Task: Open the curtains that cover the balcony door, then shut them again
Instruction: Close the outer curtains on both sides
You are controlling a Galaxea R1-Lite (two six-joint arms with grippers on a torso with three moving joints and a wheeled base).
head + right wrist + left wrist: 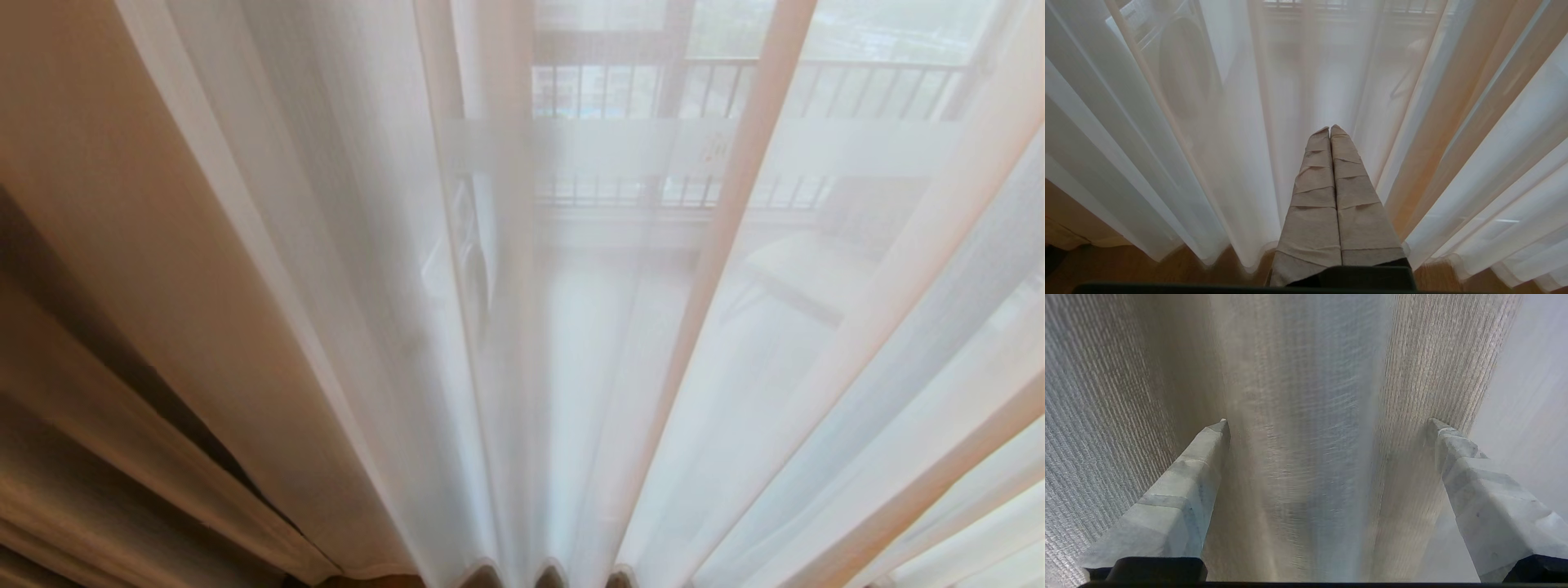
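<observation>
The curtains hang right in front of me: thin white sheers (588, 343) fill the head view, with thick greyish-beige drapes (122, 269) gathered at the left. Through the sheers the balcony door shows as a frosted band (702, 147). My left gripper (1327, 422) is open, its taped fingers (1184, 490) spread either side of a fold of the thick woven drape (1306, 428), very close to it. My right gripper (1329, 128) is shut and empty, pointing at the foot of the sheers (1241, 163). Neither arm shows in the head view.
A black railing edges the balcony. A washing machine (1180, 69) shows dimly behind the sheers. Wooden floor (1147, 269) runs under the curtain hems.
</observation>
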